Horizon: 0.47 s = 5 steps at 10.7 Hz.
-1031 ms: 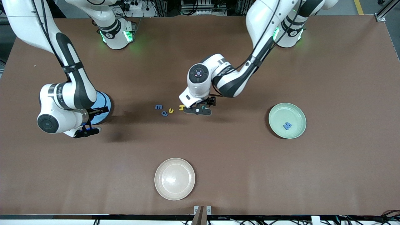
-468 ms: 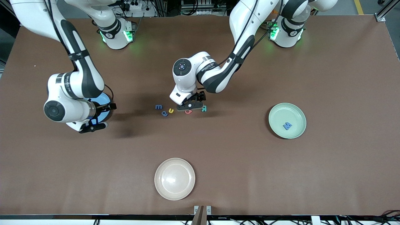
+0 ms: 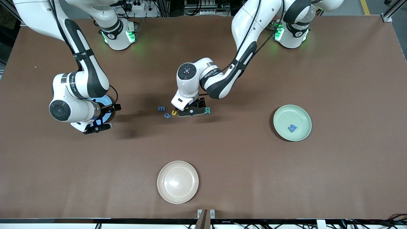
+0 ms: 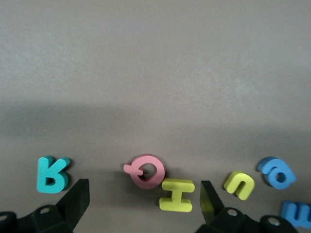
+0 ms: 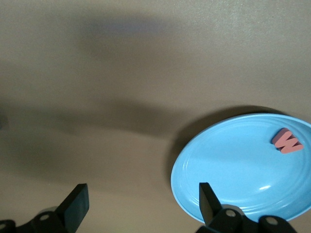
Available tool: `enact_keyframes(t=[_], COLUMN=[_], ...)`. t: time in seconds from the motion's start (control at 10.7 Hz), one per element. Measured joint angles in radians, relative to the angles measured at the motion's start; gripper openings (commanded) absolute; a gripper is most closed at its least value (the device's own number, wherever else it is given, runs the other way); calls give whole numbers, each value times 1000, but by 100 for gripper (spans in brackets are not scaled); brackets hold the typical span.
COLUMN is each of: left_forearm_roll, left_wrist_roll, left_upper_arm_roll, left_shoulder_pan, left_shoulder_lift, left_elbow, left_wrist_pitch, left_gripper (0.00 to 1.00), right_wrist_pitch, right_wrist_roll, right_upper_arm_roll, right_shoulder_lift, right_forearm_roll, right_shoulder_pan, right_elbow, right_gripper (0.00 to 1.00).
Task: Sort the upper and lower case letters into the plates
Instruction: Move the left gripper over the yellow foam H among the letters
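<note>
While both grippers stand open, letters wait in the middle of the table.
Left gripper (image 4: pixel 144 198) straddles the yellow H (image 4: pixel 177 194) toward the right arm's end; right gripper (image 5: pixel 141 204) hangs over the blue plate (image 5: pixel 233 170).

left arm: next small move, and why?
Probably lower the open left end effector straight down and close on the yellow H. The H lies flat on the table between its fingers, with the pink Q touching it, so closing slowly looks wise.
</note>
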Motion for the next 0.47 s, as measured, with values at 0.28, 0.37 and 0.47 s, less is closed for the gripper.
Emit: enact_keyframes(t=[0.28,0.37,0.47], left_forearm_roll=[-1,-1,-1], left_wrist_roll=[-3,-12,-14], left_upper_arm_roll=[-10,-13,-13], left_shoulder_pan=[-16,-22,-24], left_shoulder_lift=[16,16,16], left_elbow=[4,8,11], left_wrist_pitch=[4,5,5], left_gripper=[100,100,100], right_wrist_pitch=[0,0,0], right_wrist_roll=[1,1,2], right_upper_arm_roll=[0,0,0], right_shoulder_lift=[0,0,0], right_forearm_roll=[0,0,0], right_shoulder_pan=[0,0,0], right_elbow=[0,0,0], right_gripper=[100,100,100])
